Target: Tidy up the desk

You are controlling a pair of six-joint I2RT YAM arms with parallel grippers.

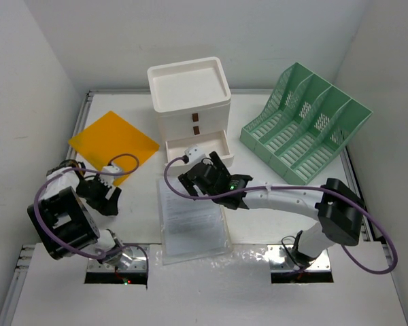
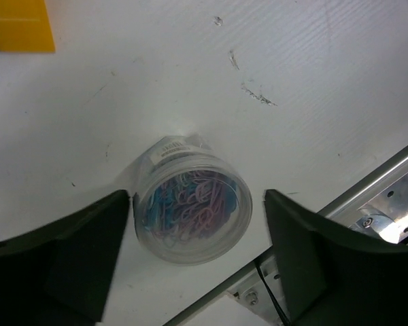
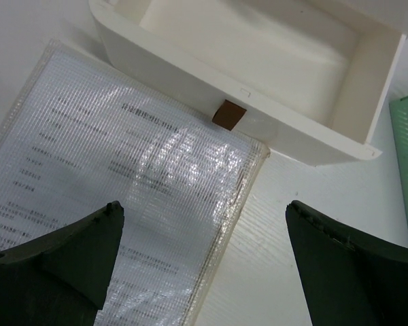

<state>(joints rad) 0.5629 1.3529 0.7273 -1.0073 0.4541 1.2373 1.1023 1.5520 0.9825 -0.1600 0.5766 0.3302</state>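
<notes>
The white worktop (image 1: 139,204) fills the whole scene, with metal rails along its edges. At its left, the left hand (image 2: 196,200) points down over a small clear tub (image 2: 192,212) of coloured paper clips that stands on the bare surface near a rail (image 2: 367,190). Its two fingers stand wide apart on either side of the tub: the left finger (image 2: 88,244) is at the tub's wall and the right one stands off it with a gap, so the tub is not gripped. An orange sheet (image 1: 113,145) lies flat just beyond that arm, at the far left. In the far middle stands a white drawer box (image 1: 190,95) with its bottom drawer (image 1: 197,146) pulled out and a brown tab (image 3: 229,114) on the drawer front. A clear sleeve (image 1: 192,217) holding a printed page lies near of the drawer, its far corner right up against the drawer front. The right hand (image 3: 204,210) hangs over that corner, fingers spread wide and holding nothing. A green rack (image 1: 302,125) sits at the far right.
</notes>
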